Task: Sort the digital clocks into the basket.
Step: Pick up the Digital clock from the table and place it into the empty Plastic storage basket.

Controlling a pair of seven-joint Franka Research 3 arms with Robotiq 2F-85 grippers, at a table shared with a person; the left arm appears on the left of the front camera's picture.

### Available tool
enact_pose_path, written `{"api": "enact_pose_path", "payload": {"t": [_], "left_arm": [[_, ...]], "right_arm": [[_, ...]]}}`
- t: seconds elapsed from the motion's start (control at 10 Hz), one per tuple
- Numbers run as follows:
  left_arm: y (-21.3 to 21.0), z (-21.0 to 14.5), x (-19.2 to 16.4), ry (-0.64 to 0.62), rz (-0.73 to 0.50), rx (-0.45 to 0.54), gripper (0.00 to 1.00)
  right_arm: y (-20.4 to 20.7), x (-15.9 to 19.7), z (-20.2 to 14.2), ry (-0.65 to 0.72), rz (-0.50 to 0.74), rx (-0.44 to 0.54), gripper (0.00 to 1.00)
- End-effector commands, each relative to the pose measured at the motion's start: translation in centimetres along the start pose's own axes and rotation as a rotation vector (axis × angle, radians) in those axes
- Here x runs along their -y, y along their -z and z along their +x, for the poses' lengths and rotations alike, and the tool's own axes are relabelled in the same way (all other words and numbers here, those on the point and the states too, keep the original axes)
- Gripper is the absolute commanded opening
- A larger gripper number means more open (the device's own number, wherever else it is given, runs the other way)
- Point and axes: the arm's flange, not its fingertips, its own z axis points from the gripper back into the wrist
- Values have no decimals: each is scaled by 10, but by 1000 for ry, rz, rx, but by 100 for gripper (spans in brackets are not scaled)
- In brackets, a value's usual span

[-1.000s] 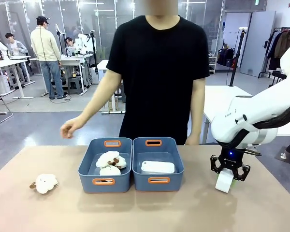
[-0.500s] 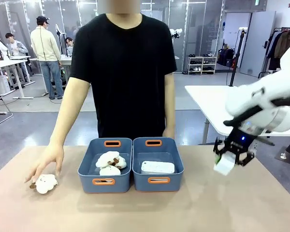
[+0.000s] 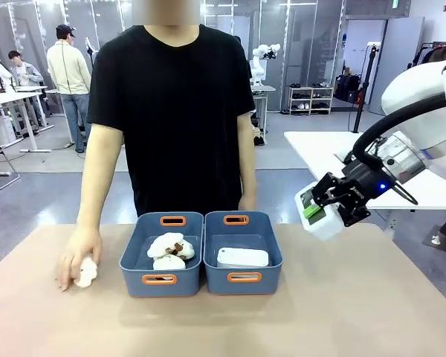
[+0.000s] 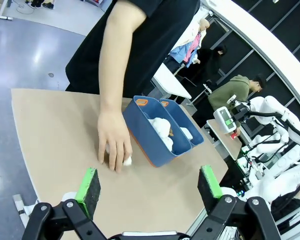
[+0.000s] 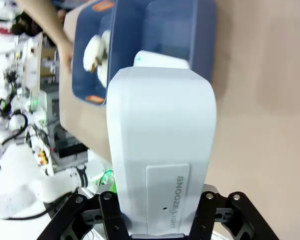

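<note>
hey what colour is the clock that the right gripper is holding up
The clock is white, with small grey SNOOZE/LIGHT print on it. The right wrist view shows it best.

Our right gripper (image 3: 316, 212) has lifted the digital clock (image 3: 327, 225) up off the table (image 3: 357, 312) (tilting it); the person's hand (image 3: 76, 255) has come down over the plush toy (image 3: 86, 272).

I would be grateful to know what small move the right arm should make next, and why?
Probably carry the held digital clock toward the robot's left until it hangs over the right-hand basket. The right gripper holds it raised above the table beside that basket, where another digital clock already lies.
</note>
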Motion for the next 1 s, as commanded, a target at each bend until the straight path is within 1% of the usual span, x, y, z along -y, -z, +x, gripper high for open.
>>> {"api": "enact_pose_path", "payload": {"t": [0.0,0.1,0.2,0.3,0.4,0.5,0.7,0.8,0.9], "left_arm": [[-2,-2,4,2,-11,-15,100],[-2,-2,4,2,-11,-15,100],[-2,-2,4,2,-11,-15,100],[-2,-2,4,2,-11,-15,100],[-2,-2,4,2,-11,-15,100],[-2,-2,4,2,-11,-15,100],[-2,-2,4,2,-11,-15,100],[-2,-2,4,2,-11,-15,100],[-2,-2,4,2,-11,-15,100]], "right_arm": [[2,22,0,2,-13,14,0],[-20,39,-8,25,-29,82,0],[-60,65,-24,55,59,121,0],[-95,98,-49,94,102,196,0],[-130,135,-84,115,187,246,0],[-150,164,-107,142,222,298,0],[-180,206,-139,168,292,392,0],[-187,218,-152,168,356,401,0],[-183,222,-151,173,343,398,0]]}}
